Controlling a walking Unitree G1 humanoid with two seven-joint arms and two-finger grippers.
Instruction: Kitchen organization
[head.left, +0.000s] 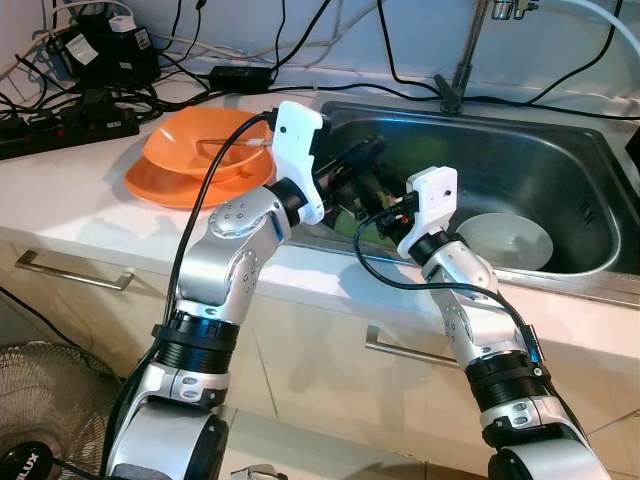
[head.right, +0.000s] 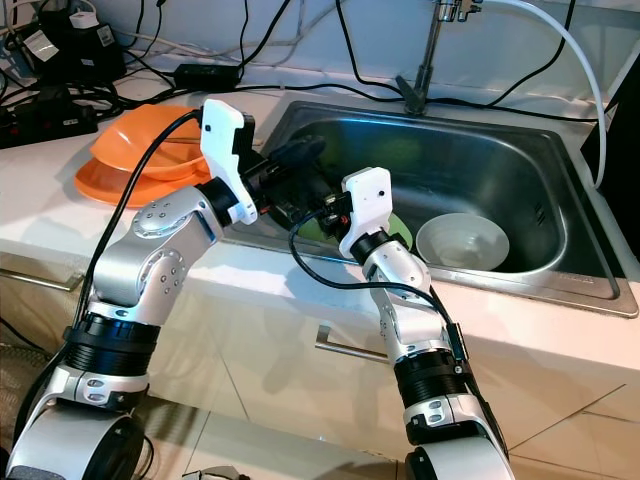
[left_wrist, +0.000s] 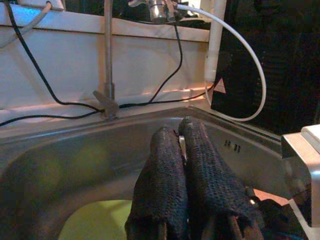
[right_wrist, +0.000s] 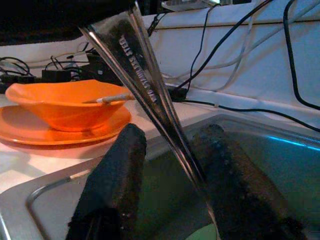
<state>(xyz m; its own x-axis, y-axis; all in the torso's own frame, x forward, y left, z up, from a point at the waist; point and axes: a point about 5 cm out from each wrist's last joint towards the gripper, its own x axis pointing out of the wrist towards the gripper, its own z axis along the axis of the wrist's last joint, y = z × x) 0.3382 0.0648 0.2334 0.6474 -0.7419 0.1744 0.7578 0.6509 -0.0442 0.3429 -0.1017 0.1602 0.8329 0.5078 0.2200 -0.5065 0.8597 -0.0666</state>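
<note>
My left gripper (head.left: 365, 155) reaches over the left end of the steel sink (head.left: 560, 160), shut on a steel utensil whose thin edge shows between its fingertips (left_wrist: 165, 137). The utensil's long handle (right_wrist: 145, 85) slants down between the fingers of my right gripper (right_wrist: 173, 131), which is open around it just below the left one (head.left: 385, 205). The handle lies close against one finger (right_wrist: 225, 165). Under both grippers a green plate (left_wrist: 95, 220) lies on the sink floor. The utensil's working end is hidden.
A white bowl (head.left: 510, 240) sits in the sink to the right. On the counter to the left an orange bowl (head.left: 205, 140) holding a utensil (right_wrist: 112, 99) rests on an orange plate (head.left: 160, 185). Faucet (head.left: 462, 70), cables and a power strip (head.left: 60, 125) line the back wall.
</note>
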